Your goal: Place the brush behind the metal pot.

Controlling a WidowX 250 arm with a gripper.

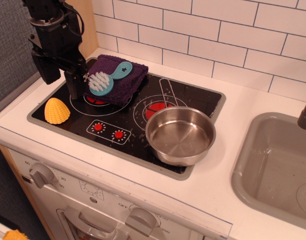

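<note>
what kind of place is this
Likely a toy play kitchen: a printed stovetop with painted burners, plastic knobs below, a grey sink beside it, and white tile behind.

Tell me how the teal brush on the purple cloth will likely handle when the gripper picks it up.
The brush looks like small moulded plastic, so probably light and stiff. Its smooth handle may slip between the fingers. It lies on a soft folded cloth, which could give under a downward press. The gripper stands just beside it.

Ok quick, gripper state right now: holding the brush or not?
Gripper: not holding the brush, which lies on the purple cloth; it is wide open.
</note>
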